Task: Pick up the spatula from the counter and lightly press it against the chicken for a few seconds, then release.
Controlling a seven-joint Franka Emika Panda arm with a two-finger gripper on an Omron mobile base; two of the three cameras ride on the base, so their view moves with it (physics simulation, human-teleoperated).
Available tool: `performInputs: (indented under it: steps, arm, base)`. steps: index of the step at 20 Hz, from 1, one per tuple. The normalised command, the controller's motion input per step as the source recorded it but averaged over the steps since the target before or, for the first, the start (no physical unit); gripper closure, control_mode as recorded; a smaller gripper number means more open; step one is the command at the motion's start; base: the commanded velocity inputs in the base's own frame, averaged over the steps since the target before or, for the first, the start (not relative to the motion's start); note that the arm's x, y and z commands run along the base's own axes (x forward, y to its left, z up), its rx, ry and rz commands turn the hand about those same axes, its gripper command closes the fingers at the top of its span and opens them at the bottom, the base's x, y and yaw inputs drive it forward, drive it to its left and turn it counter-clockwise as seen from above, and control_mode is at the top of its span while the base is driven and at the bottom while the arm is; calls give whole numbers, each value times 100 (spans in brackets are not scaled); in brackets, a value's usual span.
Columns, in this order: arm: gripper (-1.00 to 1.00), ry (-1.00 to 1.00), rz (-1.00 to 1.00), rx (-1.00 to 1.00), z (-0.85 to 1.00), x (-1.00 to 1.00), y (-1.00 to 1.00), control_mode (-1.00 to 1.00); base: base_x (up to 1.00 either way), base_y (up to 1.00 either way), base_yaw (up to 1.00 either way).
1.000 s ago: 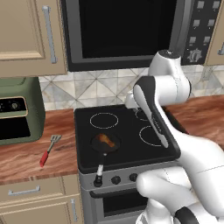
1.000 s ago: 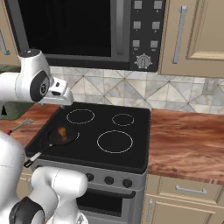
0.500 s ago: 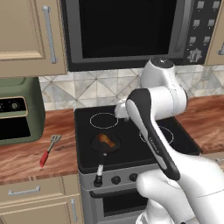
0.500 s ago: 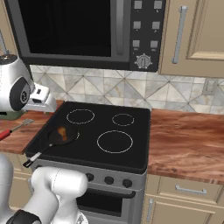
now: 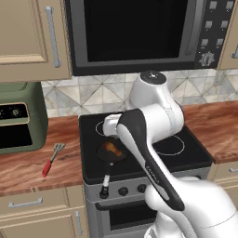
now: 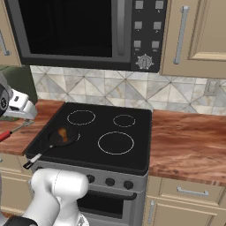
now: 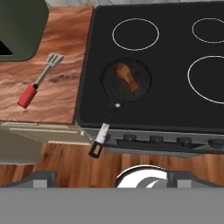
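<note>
Hand (image 7: pixel 113 178): fingers set wide apart, nothing between them — I record it as empty. In the left base view it hangs above the front-left part of the stove (image 5: pixel 195 153), looking down.

Directly below me is the pan (image 7: pixel 111 92), dark, on the stove's front-left area, with its handle reaching out over the front edge. The chicken (image 7: pixel 127 78), a single drumstick, lies inside it, and nothing is touching it.

Further out, to my left, the spatula (image 7: pixel 37 83) lies flat on the wooden bench (image 7: pixel 65 48). It is near the stove's left edge but clear of it, and well apart from the pan. Its long axis runs on a diagonal: the red handle points toward the bench's front edge and away from the stove, while the slotted metal head points back and toward the stove. The handle is therefore the end nearer to me.

Assessment: the coming move is a sideways travel to the left, then a descent. The wrist likely needs turning so that the fingers straddle the handle across that diagonal — not along it.

Farthest, a green appliance (image 7: pixel 19 26) stands at the back of the bench, beyond the spatula's head. Clearance there looks adequate if I approach at the handle end.
</note>
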Motion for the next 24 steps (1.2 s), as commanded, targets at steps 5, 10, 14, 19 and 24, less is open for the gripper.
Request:
performInputs:
  steps: [5,10,14,19,24]
  arm:
    - [-100,0,0,1,-9,-19,48,-100]
    - [-100,0,0,-8,-20,-1,36,-100]
    - [-100,0,0,3,-22,0,31,-100]
    - [-100,0,0,4,-26,0,30,-100]
    - [-100,0,1,10,-5,0,24,-100]
  base:
    - [0,0,0]
    - [0,0,0]
    - [0,0,0]
    - [0,0,0]
    - [0,0,0]
